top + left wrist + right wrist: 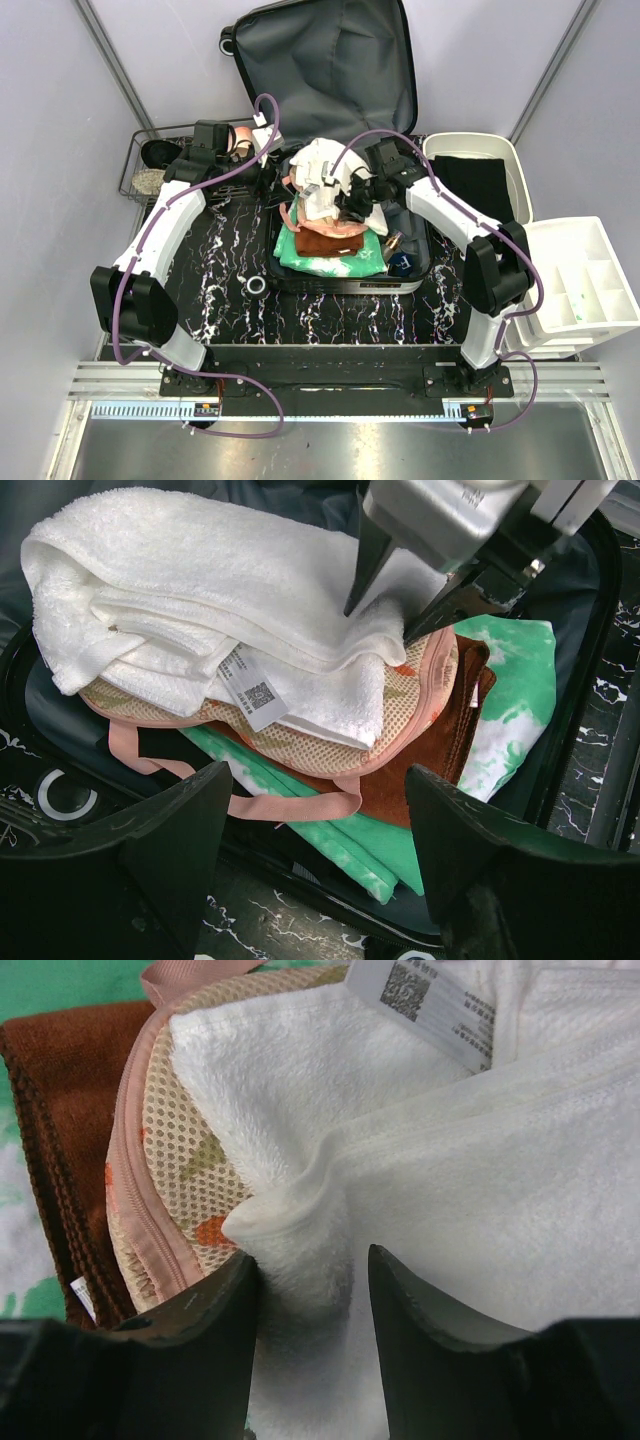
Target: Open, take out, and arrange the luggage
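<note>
The luggage point(330, 60) lies open on the table, its grey-lined lid propped up at the back. In its base are stacked a white towel point(318, 165), a pink mesh pouch point(400, 695), a brown cloth point(440, 770) and a green cloth point(510, 710). My right gripper point(312, 1270) is part open around a raised fold of the white towel point(480, 1180); the left wrist view shows its fingertips point(425, 615) around the towel's edge. My left gripper point(318, 810) hangs open over the near left rim of the luggage, with nothing between its fingers.
A black wire basket point(150, 165) with shoes stands at the left. A white bin point(470, 150) holding black cloth and a divided white bin point(590, 280) stand at the right. A tape ring point(256, 286) lies on the marbled table to the left of the luggage's front corner.
</note>
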Controlling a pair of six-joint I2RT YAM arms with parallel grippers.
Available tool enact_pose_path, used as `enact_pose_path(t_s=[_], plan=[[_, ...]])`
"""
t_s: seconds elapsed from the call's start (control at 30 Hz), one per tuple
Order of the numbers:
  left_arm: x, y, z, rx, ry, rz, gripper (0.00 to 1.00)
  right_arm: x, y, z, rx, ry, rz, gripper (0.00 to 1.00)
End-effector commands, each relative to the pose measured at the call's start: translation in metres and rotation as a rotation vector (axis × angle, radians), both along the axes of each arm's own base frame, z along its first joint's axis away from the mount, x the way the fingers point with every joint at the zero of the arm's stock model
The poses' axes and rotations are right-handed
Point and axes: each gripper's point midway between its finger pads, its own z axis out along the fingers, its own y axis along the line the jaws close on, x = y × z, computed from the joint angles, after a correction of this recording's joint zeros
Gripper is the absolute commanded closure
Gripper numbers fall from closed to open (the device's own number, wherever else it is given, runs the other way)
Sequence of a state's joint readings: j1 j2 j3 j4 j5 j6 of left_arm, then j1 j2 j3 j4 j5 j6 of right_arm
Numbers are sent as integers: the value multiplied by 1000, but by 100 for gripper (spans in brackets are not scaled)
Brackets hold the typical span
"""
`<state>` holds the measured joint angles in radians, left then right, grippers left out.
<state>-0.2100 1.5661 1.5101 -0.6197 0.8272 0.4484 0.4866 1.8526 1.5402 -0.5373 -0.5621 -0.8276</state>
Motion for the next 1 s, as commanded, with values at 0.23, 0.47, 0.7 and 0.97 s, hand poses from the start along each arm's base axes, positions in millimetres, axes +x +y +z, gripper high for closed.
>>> enact_pose_path(t_s=[0.23,0.47,0.7,0.97], plan=[[-5,-3,24,-36,-71,-41,26,13,-7,32,59,41,26,46],[-6,-4,23,-41,-65,-46,25,17,-5,26,54,60,19,34],[-7,-3,23,-40,-67,-49,25,1,-1,26,75,161,44,25],[-7,-4,25,-43,-68,-55,25,9,-1,23,79,254,-15,22]])
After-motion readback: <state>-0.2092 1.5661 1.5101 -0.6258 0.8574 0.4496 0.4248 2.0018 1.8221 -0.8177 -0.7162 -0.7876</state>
